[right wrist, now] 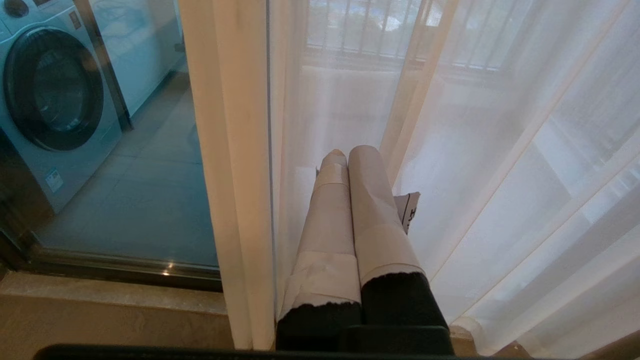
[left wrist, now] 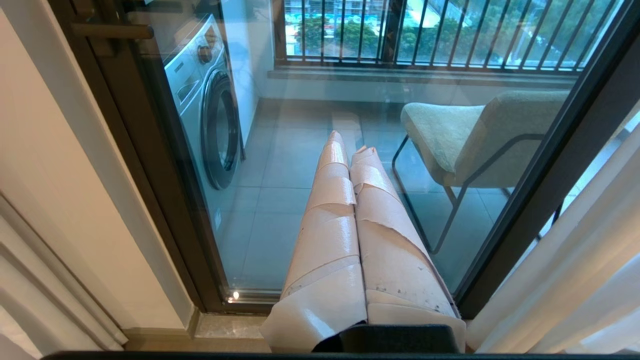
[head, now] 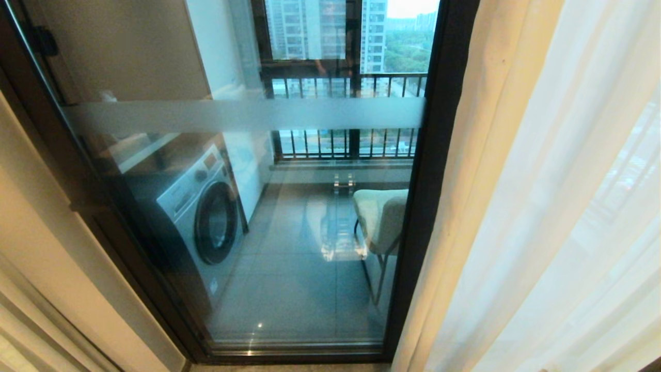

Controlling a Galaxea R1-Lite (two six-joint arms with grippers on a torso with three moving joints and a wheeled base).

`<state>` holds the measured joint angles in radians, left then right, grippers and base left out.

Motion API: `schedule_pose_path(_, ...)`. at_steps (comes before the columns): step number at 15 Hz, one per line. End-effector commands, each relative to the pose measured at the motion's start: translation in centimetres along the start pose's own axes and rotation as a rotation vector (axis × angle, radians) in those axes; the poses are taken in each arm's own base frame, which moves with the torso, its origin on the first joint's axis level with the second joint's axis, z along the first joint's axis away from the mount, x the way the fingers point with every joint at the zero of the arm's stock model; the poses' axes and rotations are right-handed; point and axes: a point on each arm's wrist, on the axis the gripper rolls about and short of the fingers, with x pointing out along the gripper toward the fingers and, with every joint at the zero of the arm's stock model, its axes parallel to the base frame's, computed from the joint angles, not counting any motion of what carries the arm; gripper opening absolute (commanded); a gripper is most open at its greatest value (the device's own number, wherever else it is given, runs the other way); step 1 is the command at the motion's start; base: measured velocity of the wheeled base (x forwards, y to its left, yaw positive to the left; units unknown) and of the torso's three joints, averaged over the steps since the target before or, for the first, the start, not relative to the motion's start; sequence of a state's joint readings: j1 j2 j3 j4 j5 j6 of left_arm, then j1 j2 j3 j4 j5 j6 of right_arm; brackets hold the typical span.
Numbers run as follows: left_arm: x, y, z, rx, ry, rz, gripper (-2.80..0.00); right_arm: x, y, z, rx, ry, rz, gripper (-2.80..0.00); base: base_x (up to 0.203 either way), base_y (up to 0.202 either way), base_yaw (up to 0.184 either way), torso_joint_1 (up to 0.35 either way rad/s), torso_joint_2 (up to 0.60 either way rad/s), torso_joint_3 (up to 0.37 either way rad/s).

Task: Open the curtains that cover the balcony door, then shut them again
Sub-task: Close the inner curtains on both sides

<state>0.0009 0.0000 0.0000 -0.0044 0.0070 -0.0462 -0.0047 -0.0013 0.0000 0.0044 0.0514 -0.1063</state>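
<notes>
The cream curtains (head: 542, 206) hang in long pleats on the right and leave one panel of the balcony door (head: 258, 113) bare, with its frosted band and black frame. Neither arm shows in the head view. My left gripper (left wrist: 347, 141), its fingers wrapped in pale tape, is shut and empty and points at the door glass (left wrist: 280, 200), with the curtain (left wrist: 575, 280) hanging beside it. My right gripper (right wrist: 347, 152) is also shut and empty and sits right in front of the sheer curtain fabric (right wrist: 500, 175), close to the curtain's thicker edge (right wrist: 235, 150).
Behind the glass stand a washing machine (head: 201, 212), a padded chair (head: 379, 217) and a black-railed window (head: 341, 82). A cream wall (head: 41, 232) borders the door on the left. A stone sill (left wrist: 225, 325) runs under the door track.
</notes>
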Motion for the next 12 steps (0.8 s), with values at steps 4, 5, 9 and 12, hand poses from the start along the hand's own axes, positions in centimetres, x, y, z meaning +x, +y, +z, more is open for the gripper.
schedule_pose_path(4,0.0,0.01,0.01,-0.003,-0.001,0.002,-2.8,0.01,0.0,0.0,-0.001,0.001,0.001,-2.8,-0.002,0.019,0.001,0.001,0.0,0.002)
schedule_pose_path(5,0.0,0.0,0.02,-0.003,-0.002,0.003,-2.8,0.01,0.0,0.0,-0.001,0.001,0.001,-2.8,-0.003,0.118,-0.001,-0.001,0.0,0.002)
schedule_pose_path(9,0.0,0.0,0.02,-0.004,-0.002,0.0,-2.8,0.01,0.0,0.0,-0.001,0.001,0.001,-2.8,0.0,0.186,0.001,0.002,0.0,0.001)
schedule_pose_path(12,0.0,0.0,0.02,-0.004,-0.002,0.001,-2.8,0.01,-0.01,0.01,-0.001,0.001,0.003,-2.8,0.0,0.191,0.001,0.003,0.01,0.005)
